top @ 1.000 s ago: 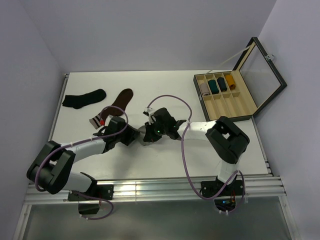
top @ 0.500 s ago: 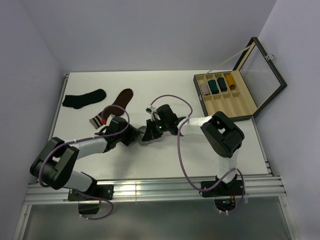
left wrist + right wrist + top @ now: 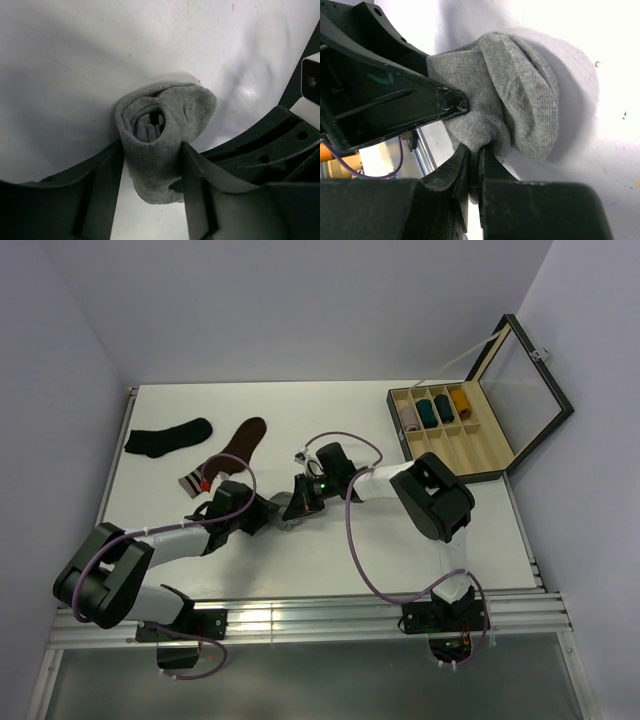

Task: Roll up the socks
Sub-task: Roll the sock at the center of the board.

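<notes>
A light grey sock [image 3: 160, 130], rolled into a short tube with an open end, lies on the white table. My left gripper [image 3: 150, 155] is shut on it, one finger pressing each side of the roll. From the other side, my right gripper [image 3: 474, 155] is shut on a pinched fold of the same grey sock [image 3: 520, 100]. In the top view the left gripper [image 3: 268, 515] and right gripper [image 3: 295, 508] meet at mid-table, and only a sliver of the grey sock [image 3: 287, 521] shows between them.
A black sock [image 3: 168, 437] and a dark brown sock [image 3: 240, 445] with a pale striped cuff lie at the back left. An open wooden box [image 3: 470, 450] at the back right holds several rolled socks, with its glass lid [image 3: 525, 365] raised.
The right arm's wrist has swung toward the back, and its elbow left and back. Both grippers stay on the grey sock, which has barely shifted.
</notes>
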`<state>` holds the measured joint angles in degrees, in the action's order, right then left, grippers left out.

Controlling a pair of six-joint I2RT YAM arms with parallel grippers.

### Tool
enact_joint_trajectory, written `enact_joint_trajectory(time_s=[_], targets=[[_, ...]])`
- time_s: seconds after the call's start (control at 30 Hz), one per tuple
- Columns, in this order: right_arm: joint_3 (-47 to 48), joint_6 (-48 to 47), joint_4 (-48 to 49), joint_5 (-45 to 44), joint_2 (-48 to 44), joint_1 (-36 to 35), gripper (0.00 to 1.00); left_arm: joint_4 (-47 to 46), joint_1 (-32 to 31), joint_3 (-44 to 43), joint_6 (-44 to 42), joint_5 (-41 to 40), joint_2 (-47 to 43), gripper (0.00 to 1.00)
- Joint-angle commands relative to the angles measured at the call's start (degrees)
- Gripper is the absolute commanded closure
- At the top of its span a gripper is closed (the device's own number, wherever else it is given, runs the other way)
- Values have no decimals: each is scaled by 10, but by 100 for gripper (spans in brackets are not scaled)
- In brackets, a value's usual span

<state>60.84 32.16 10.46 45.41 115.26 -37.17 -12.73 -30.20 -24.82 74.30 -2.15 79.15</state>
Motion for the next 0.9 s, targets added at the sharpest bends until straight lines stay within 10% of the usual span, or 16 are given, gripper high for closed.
enact_joint_trajectory(time_s=[0.0, 0.3, 0.6, 0.87], targets=[[8, -5, -57, -27, 30, 2, 96, 20, -1, 7, -9, -1, 5, 50], [-5, -76, -57, -101, -57, -11, 57, 53, 0, -14, -2, 15, 72, 99], [-94, -215, 0, -410, -238, -100, 39, 104, 0, -60, -36, 27, 93, 100], [-102, -315, 33, -500, -227, -187, 38, 121, 0, -83, -51, 37, 107, 100]])
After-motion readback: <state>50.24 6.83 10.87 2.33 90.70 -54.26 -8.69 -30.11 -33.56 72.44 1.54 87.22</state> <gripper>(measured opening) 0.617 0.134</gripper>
